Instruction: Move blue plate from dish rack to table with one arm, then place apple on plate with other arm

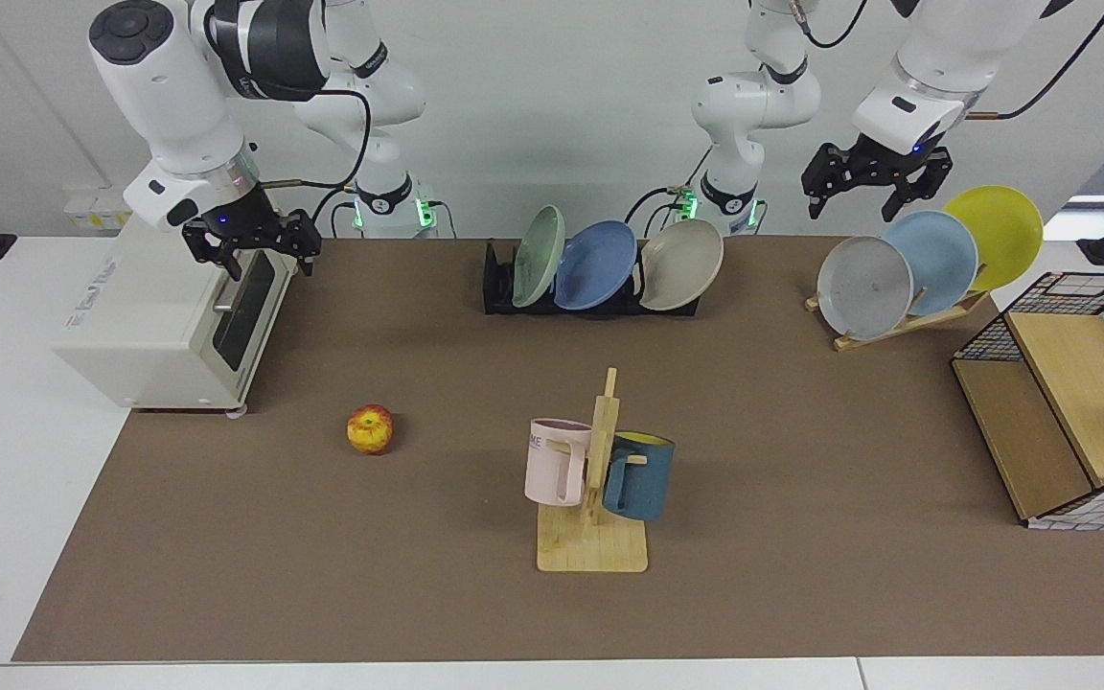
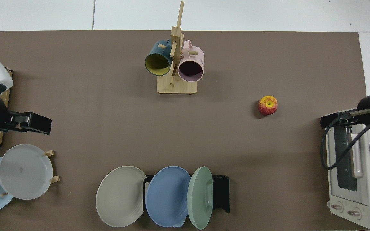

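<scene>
Nothing of the task is done yet: the blue plate (image 1: 596, 264) stands on its edge in the dish rack (image 1: 499, 283) at the far middle of the table (image 1: 322, 575), between a green plate (image 1: 539, 256) and a beige plate (image 1: 681, 264), and it leans so that its face turns toward 5 o'clock in the facing view. The apple (image 1: 371, 428) lies alone on the brown cover, well apart from the rack, at about 7 o'clock from the plate. The left gripper (image 1: 876, 182) hangs in the air above a wooden plate rack (image 1: 907, 321), and its fingers are spread apart and hold nothing. From it the blue plate lies at about 8 o'clock in the facing view, lower and toward the table's middle. The right gripper (image 1: 250, 241) hangs above a white toaster oven (image 1: 164, 326), also spread and empty; from it the apple lies at about 5 o'clock, near, while the plate lies at 3 o'clock, well apart. In the top view the rack's long axis runs from 9 to 3 o'clock, and the plates stand across it. I judge that either arm could reach the plate, but the right is much nearer to the apple, so the plate suits the left arm, which must take the upper rim.
</scene>
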{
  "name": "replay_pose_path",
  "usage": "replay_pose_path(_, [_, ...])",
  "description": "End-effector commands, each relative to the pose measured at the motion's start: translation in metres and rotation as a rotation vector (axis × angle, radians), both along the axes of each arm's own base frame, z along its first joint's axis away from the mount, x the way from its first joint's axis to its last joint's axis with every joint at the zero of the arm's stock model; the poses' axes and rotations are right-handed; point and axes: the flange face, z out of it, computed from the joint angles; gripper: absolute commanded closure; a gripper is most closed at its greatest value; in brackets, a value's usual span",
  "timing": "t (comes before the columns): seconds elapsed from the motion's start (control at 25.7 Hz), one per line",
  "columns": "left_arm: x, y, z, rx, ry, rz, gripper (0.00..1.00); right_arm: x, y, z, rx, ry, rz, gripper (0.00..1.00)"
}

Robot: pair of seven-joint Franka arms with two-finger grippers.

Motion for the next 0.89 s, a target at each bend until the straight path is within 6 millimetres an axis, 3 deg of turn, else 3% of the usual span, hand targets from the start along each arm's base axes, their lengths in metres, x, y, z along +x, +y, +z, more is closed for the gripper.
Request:
replay_pose_path(0.0, [-0.010,0.006,-0.001,0.007,0.003,0.013,0.00,-0.002,-0.004,0.002,0.000,-0.015,0.016,0.00])
replay_pose_path(0.35, [-0.010,0.004,-0.001,0.007,0.005,0.015,0.00,-0.002,-0.003,0.002,0.000,-0.015,0.018,0.00])
replay_pose_path(0.86, [-0.013,-0.017,0.004,-0.005,-0.021,-0.030,0.00,-0.002,-0.004,0.001,0.000,-0.014,0.016,0.00])
